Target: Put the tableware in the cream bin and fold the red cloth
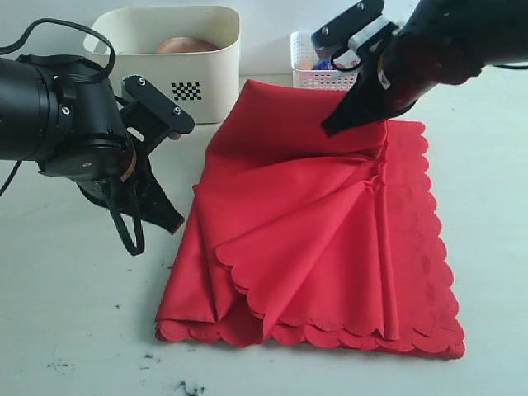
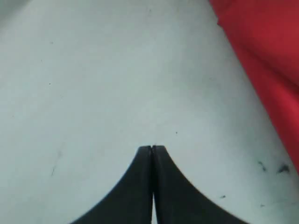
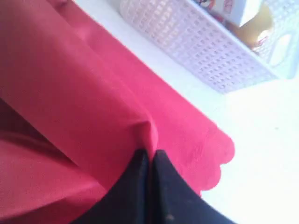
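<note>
Red cloth [image 1: 322, 247], plate [image 1: 183, 44] in cream bin [image 1: 206, 82]

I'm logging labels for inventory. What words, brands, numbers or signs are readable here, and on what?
Cream bin: black checker mark only; no words readable.
Carton in the white basket: red print, too blurred to read.
Red cloth: none.

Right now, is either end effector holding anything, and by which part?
The right end effector pinches a raised fold of the red cloth. The left end effector is shut and holds nothing.
</note>
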Robot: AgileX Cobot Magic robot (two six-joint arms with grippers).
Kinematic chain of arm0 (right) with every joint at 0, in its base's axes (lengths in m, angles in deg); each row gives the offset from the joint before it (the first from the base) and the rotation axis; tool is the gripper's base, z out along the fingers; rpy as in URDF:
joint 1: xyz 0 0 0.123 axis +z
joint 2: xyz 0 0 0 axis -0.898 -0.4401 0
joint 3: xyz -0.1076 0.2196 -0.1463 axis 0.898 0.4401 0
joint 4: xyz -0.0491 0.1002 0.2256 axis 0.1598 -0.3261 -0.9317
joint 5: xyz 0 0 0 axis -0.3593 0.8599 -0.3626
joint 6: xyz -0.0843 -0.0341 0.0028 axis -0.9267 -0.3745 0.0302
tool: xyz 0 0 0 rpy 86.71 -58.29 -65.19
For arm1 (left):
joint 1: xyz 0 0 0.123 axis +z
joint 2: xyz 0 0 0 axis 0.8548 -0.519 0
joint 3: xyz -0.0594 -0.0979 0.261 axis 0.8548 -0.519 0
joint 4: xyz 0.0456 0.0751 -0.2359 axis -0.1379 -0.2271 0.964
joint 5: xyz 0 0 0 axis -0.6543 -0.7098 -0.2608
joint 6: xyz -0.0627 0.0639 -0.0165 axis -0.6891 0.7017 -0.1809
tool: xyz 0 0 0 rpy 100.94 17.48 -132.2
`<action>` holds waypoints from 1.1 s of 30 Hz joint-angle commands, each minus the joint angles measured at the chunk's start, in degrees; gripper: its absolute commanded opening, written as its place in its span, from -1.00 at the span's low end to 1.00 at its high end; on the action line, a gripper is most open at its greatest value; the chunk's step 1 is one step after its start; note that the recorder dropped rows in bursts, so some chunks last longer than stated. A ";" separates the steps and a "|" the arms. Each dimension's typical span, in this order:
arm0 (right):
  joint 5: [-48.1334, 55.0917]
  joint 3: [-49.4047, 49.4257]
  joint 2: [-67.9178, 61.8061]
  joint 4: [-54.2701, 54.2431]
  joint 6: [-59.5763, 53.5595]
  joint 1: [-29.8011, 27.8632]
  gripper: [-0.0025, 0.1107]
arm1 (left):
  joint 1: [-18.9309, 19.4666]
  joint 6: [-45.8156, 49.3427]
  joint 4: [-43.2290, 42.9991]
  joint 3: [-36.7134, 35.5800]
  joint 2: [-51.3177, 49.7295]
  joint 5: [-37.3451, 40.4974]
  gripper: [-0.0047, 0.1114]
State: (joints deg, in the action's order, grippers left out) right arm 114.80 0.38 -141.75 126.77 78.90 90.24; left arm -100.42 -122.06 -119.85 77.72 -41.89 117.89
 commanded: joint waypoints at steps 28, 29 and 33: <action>3.83 -1.96 -12.03 -3.83 11.56 -11.70 -0.12 | -1.64 -2.44 -1.43 7.54 -14.89 -44.45 0.89; 3.83 -1.96 -12.03 -3.83 11.56 -11.70 -0.12 | -1.64 -3.36 -1.43 8.25 -15.61 -44.22 0.89; 2.60 -1.96 -12.03 -3.81 11.56 -11.70 -0.12 | -1.53 -4.96 -1.43 10.63 -18.27 -43.71 0.89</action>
State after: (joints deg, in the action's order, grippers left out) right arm 118.84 -1.28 -153.66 123.30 90.21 78.70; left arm -101.98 -125.98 -121.51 87.20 -59.25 74.47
